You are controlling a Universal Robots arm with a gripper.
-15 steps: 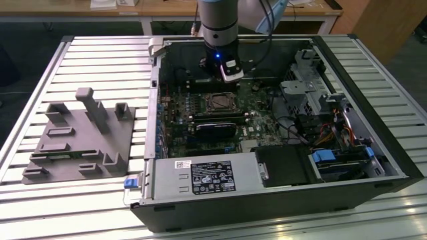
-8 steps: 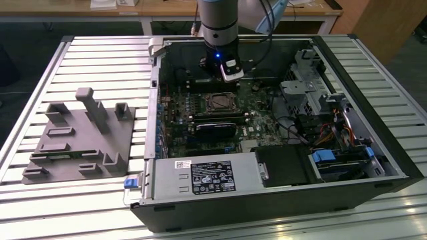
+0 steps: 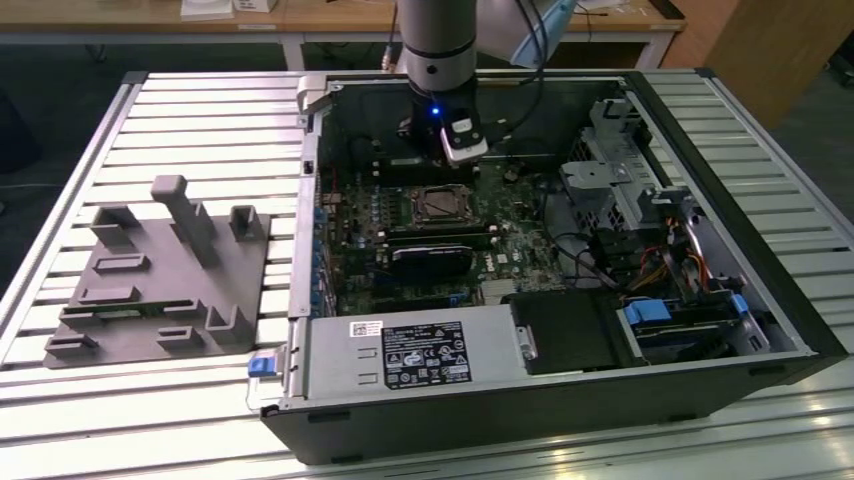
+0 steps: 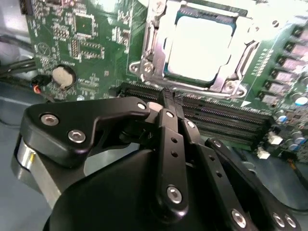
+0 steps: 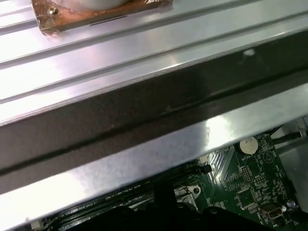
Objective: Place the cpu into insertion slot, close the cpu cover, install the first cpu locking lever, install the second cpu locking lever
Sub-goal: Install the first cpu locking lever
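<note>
The cpu (image 4: 196, 42) lies flat in the insertion slot (image 3: 438, 205) on the green motherboard, its pale metal top glaring in the second wrist view. The silvery cpu cover (image 4: 155, 45) is down around the chip, framing its top through the window. I cannot make out how the locking levers sit. My gripper (image 3: 451, 158) hangs inside the open computer case, just behind the socket and slightly above the board. In the second wrist view its black fingers (image 4: 168, 125) meet over the long memory slots, so the gripper (image 4: 171, 96) is shut with nothing in it.
Long black memory slots (image 4: 216, 118) run beside the socket. A black graphics card (image 3: 434, 255) lies in front of it. The power supply (image 3: 420, 355), drive cage (image 3: 627, 180) and cables crowd the case. A grey fixture (image 3: 160, 275) stands on the slatted table at the exterior view's left.
</note>
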